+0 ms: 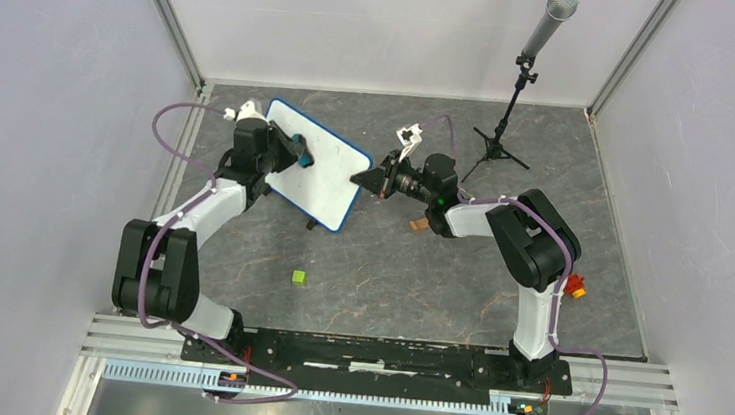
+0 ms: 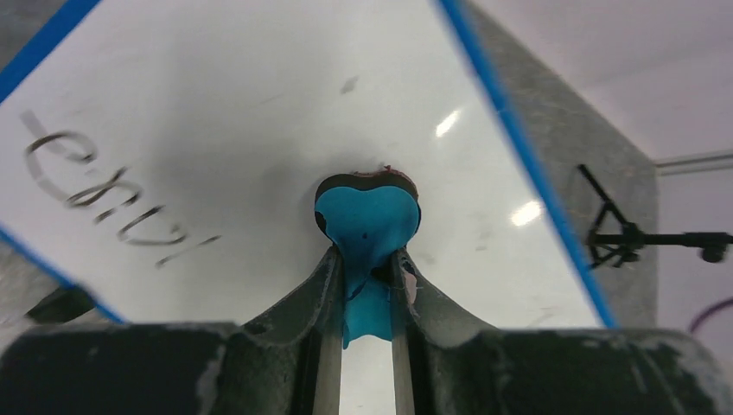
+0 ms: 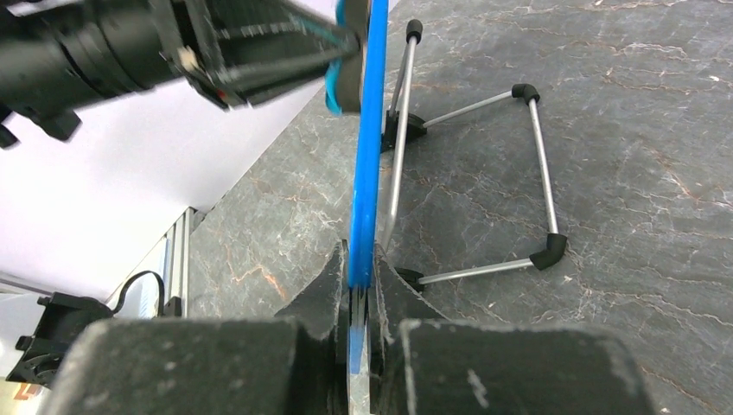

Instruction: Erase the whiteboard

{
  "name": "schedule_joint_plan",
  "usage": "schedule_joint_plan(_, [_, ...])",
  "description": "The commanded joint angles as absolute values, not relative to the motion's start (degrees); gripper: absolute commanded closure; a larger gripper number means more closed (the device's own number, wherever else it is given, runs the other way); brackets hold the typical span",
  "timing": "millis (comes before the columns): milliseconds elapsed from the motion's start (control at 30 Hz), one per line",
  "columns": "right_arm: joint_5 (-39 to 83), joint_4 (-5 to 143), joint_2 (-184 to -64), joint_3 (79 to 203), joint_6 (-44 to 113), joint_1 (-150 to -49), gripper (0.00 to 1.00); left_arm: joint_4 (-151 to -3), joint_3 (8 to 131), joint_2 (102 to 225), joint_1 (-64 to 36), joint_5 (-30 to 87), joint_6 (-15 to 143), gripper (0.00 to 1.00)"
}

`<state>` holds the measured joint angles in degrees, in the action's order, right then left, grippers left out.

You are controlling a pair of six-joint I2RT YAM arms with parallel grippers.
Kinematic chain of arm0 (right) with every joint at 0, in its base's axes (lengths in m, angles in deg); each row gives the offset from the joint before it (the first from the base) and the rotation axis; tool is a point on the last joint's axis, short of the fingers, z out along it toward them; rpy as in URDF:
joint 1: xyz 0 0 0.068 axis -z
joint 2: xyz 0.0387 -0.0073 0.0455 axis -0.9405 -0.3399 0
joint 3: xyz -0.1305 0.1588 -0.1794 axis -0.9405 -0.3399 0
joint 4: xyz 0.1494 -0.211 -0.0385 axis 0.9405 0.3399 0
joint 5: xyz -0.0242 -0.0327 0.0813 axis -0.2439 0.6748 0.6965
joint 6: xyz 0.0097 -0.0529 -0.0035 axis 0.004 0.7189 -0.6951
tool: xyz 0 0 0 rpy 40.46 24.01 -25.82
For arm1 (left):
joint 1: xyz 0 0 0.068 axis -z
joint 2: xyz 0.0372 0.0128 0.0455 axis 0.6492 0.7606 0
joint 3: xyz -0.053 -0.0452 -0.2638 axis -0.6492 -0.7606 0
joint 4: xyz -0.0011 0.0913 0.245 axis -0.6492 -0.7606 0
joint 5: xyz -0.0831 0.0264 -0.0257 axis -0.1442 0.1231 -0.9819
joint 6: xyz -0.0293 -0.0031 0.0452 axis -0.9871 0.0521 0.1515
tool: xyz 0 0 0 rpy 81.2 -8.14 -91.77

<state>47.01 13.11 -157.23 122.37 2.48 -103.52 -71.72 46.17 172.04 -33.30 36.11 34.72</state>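
On table: whiteboard tilted, blue-framed, black handwriting at one end.

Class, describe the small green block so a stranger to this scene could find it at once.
Find the dark marbled table and the tilted blue-framed whiteboard left of centre. Between the board and the table's near edge, the green block lies alone. Its neighbours, a brown block and an orange-red block, sit further right.
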Motion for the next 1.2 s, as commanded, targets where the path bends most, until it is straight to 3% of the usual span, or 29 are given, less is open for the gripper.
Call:
schedule_joint_plan(0, [53.5, 12.9, -158.5, 123.6, 4.9, -105.4, 1.00, -69.9, 51.5, 170.1, -32.0, 35.2, 38.0, 0.77])
schedule_joint_plan(600, [53.7, 12.4, -158.6, 123.7, 4.4, -105.5, 1.00, -63.7, 38.4, 180.1, -45.7, 32.5, 24.4, 0.79])
schedule_joint_plan(1167, [53.6, 12.6, -158.6, 123.7, 4.6, -105.5, 1.00, -69.8, 52.7, 173.4, -36.0, 33.9, 33.3, 0.77])
